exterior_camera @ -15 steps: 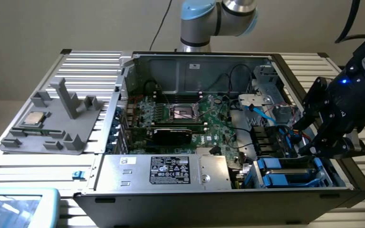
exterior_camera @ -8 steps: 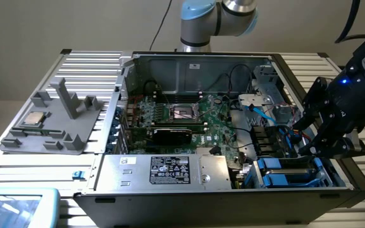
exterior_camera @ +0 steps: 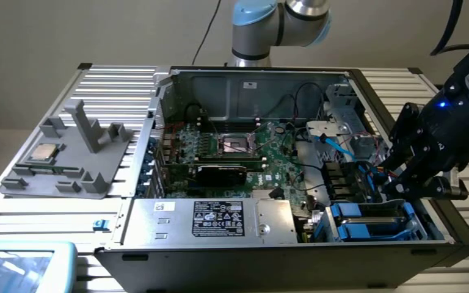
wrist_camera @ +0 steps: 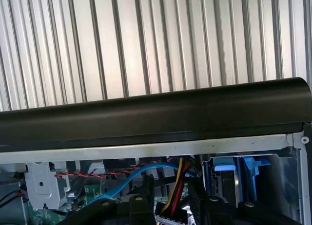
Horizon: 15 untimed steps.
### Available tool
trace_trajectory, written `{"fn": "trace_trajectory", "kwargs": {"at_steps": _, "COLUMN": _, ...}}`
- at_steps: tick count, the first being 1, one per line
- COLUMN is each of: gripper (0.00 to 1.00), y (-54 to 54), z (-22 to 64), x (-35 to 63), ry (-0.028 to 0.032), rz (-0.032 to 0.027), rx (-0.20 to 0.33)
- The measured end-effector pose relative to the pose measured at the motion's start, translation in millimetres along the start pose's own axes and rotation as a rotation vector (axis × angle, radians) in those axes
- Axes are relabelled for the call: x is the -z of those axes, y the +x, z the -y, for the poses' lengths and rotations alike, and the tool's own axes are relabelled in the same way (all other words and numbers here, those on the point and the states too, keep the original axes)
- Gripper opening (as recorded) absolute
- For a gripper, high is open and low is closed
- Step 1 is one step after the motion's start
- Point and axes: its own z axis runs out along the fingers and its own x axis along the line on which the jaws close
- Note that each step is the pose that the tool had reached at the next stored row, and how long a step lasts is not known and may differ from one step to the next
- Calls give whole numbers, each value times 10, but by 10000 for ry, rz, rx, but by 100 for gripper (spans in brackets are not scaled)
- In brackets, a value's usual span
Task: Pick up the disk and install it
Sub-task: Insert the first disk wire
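Install step, I judge: my gripper (exterior_camera: 419, 186), about half open, hangs at the cables beside the disk (exterior_camera: 371, 220), slotted into the case (exterior_camera: 243, 259) corner on the exterior view's right; seating it calls for a square, gentle push.

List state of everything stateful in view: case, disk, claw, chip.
computer case: on its side, panel off, interior exposed.
disk: in blue carrier, down in the corner drive bay; seating unclear.
claw: at the cables, beside the disk's bay.
processor chip: outside the case, on the grey tray.
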Motion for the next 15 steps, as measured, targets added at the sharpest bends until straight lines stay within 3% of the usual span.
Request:
{"fn": "trace_trajectory", "kwargs": {"at_steps": 5, "gripper": 40, "y": 1, "z": 0, "x": 4, "ry": 0, "rz": 0, "rx": 0}}
{"fn": "trace_trajectory", "kwargs": {"at_steps": 6, "gripper": 32, "y": 1, "z": 1, "x": 6, "ry": 0, "rz": 1, "rx": 0}}
{"fn": "trace_trajectory", "kwargs": {"at_steps": 15, "gripper": 30, "y": 4, "z": 3, "x": 27, "ry": -3, "rz": 16, "rx": -10}}
